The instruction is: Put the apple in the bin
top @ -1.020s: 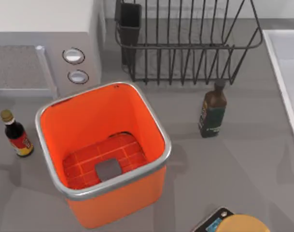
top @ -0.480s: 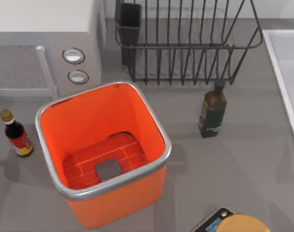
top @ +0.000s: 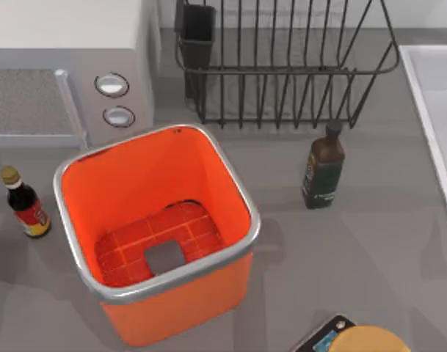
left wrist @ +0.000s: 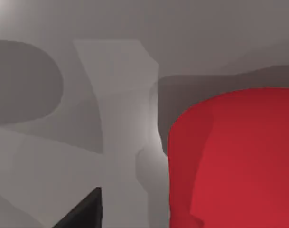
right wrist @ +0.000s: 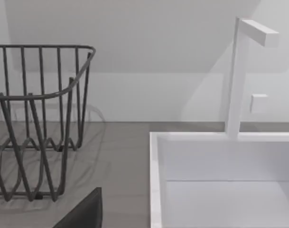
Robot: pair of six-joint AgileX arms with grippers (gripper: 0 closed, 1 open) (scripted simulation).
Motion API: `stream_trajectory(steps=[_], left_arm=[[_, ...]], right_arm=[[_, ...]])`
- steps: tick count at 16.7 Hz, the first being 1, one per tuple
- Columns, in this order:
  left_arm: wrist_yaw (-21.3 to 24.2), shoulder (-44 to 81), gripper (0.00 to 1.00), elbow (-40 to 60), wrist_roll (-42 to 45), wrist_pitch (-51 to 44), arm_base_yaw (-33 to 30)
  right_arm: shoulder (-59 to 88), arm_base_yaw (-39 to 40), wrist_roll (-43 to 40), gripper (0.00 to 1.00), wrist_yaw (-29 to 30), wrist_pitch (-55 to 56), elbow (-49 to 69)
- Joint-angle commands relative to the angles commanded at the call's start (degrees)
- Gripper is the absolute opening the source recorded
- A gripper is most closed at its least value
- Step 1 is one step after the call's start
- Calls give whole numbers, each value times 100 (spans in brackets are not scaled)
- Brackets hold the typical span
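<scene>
Upright bin [top: 76,242], mouth up, left of centre; apple [left wrist: 234,161] close under left wrist; end effector states indiscernible.

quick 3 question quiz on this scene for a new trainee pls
1. True or false: the apple already lies in the bin.
2. Which stands nearest the dish rack? A) the red-labelled bottle B) the dark bottle C) the yellow-orange round thing
3. Fill in: the right wrist view looks over the rack towards the white ____.

Key
1. False: the bin's gridded floor holds no fruit, and the apple sits close before the left wrist camera.
2. B
3. sink
</scene>
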Motion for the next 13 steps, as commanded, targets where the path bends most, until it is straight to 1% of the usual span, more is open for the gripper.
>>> stream_trajectory(steps=[4, 10, 13], left_arm=[[2, 329, 100, -105, -26, 412, -29], [8, 471, 100, 3, -51, 448, -63], [8, 471, 77, 3, -51, 448, -63]], right_arm=[[0, 0, 0, 100, 0, 0, 0], [0, 0, 0, 100, 0, 0, 0], [0, 0, 0, 100, 0, 0, 0]])
